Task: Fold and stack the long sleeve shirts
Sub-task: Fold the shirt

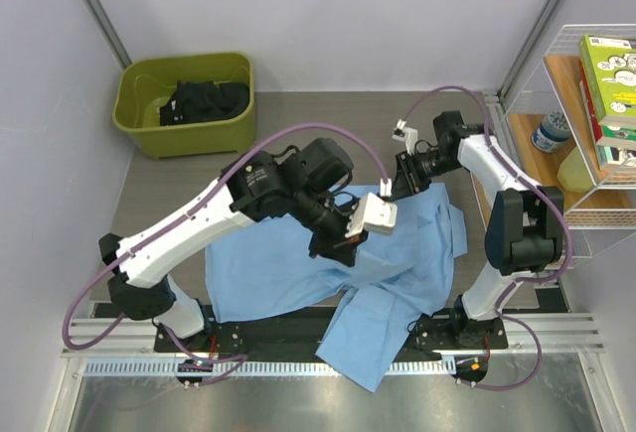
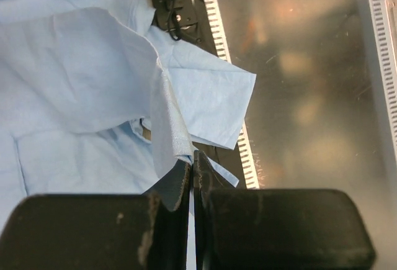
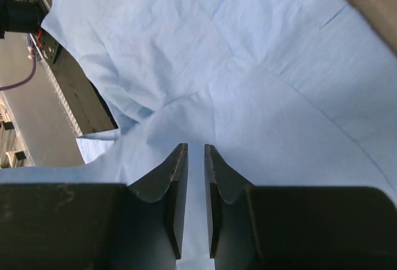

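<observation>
Presently, first fold: light blue shirt (image 1: 268,273) lies spread on the table (image 1: 169,194), overhanging its near edge. Left gripper (image 2: 192,158) pinches cloth; right gripper (image 3: 195,149), narrowly parted and empty, probably needs its own grasp.

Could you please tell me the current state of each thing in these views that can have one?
light blue shirt: unfolded and rumpled, one part draped over the near edge of the table.
left gripper: shut on a raised fold of the shirt.
right gripper: jaws slightly apart just over the shirt.
green bin: open-topped, holding dark clothes.
</observation>
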